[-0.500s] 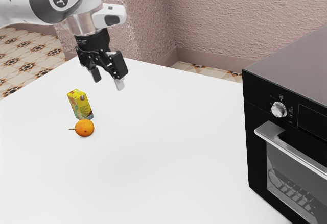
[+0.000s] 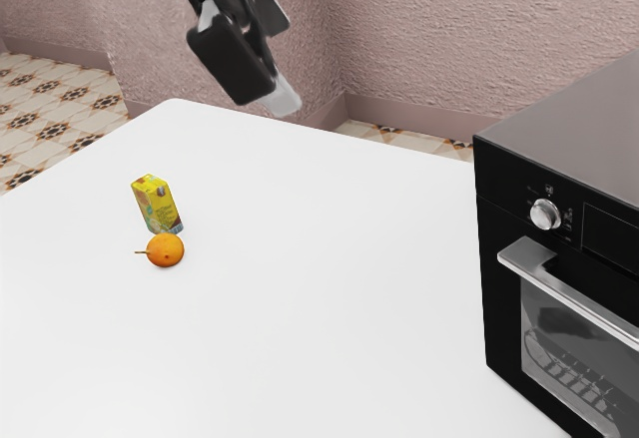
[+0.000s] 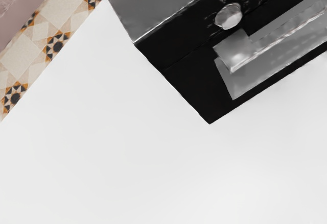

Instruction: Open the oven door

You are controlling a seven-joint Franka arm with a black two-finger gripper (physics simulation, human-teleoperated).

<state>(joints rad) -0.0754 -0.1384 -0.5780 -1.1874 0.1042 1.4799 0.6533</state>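
Two fingers stand spread on your gripper (image 2: pixel 272 63), which is above the table (image 2: pixel 319 298), well apart from the oven (image 2: pixel 579 124). You have the oven door (image 2: pixel 507 283) shut at the front of the oven, toward the exterior view's right. Its handle (image 2: pixel 574 300) runs across the door, below the knob (image 2: pixel 545 215). Toward the exterior view's left, your yellow carton (image 2: pixel 157 205) stands upright on the table, just beside the orange fruit (image 2: pixel 167 250).
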